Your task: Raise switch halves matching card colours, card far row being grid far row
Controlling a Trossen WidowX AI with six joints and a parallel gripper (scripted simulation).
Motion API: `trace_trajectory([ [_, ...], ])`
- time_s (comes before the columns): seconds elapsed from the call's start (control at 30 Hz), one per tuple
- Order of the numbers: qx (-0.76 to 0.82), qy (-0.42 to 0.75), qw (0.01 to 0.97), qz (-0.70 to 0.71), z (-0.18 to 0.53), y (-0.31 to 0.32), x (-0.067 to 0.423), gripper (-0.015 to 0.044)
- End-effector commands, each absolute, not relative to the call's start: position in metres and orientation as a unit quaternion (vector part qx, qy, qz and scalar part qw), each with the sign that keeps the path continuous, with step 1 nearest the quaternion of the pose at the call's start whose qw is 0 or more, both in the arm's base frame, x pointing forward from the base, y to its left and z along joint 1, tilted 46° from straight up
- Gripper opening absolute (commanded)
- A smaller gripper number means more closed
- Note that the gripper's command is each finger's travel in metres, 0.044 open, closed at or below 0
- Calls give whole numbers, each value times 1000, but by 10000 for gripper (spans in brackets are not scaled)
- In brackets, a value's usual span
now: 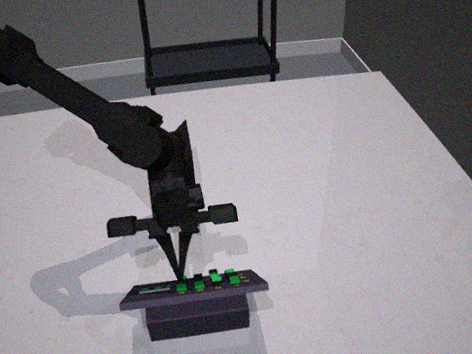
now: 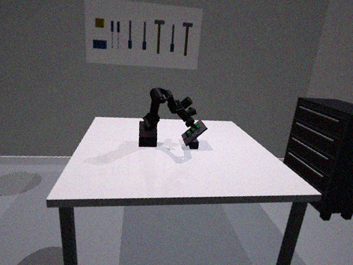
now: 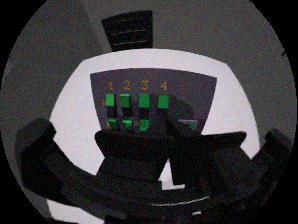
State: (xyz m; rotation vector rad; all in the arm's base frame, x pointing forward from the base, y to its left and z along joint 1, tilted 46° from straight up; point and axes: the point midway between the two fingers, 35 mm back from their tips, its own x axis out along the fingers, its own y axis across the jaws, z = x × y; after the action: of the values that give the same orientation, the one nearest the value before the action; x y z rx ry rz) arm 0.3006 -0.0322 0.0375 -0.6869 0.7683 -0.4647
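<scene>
The tilted switch panel carries a grid of rocker switches with green far halves and dark near halves. In the wrist view the far row shows green on column 1, column 2, column 3 and column 4. Which halves are raised is hard to tell. The small card is partly hidden and its squares are unreadable. My gripper is shut and empty, its tips at the panel around column 4, hiding the nearer switches there.
The panel stands on a dark block on the white table. A dark shelf rack is behind the arm. A black drawer cabinet stands beyond the table.
</scene>
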Motion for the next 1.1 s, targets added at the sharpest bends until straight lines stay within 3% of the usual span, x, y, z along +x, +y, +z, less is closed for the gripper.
trace_trajectory([
  [0.0, -327, 365, 844, -217, 37, -32, 301, 0],
  [1.07, -327, 365, 844, -217, 35, -34, 303, 0],
])
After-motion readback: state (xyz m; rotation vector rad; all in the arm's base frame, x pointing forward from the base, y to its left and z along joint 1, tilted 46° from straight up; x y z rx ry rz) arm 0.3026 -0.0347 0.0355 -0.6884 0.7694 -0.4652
